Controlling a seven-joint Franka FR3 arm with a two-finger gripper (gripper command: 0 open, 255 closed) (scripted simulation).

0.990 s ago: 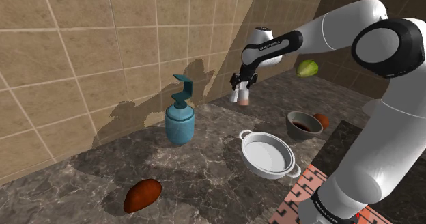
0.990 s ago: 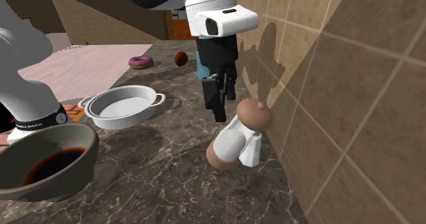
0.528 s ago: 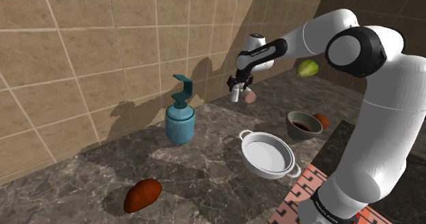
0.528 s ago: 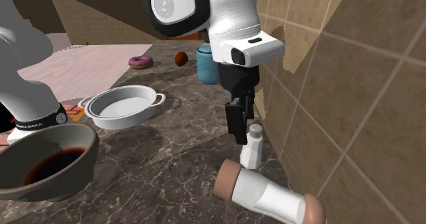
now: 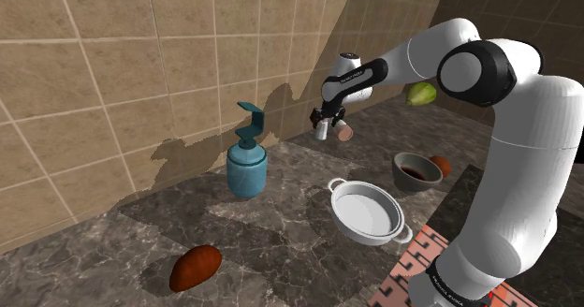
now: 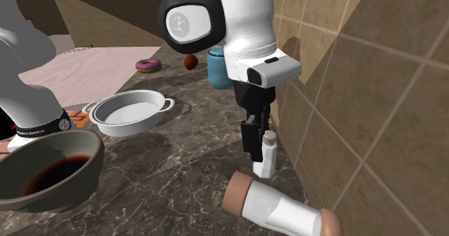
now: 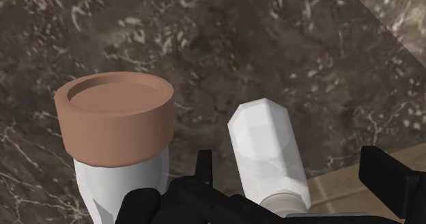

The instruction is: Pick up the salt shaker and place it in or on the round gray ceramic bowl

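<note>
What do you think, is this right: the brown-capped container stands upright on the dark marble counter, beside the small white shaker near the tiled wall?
Not quite. The brown-capped container lies on its side, not upright, as the second exterior view shows. The rest holds: it is on the dark marble counter, beside the small white shaker near the tiled wall.

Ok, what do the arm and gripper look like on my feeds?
The arm has smooth, rounded white links with dark joints, plus a black band with small white lettering at its base. The gripper is all black, with two flat fingers under a boxy white wrist.
</note>
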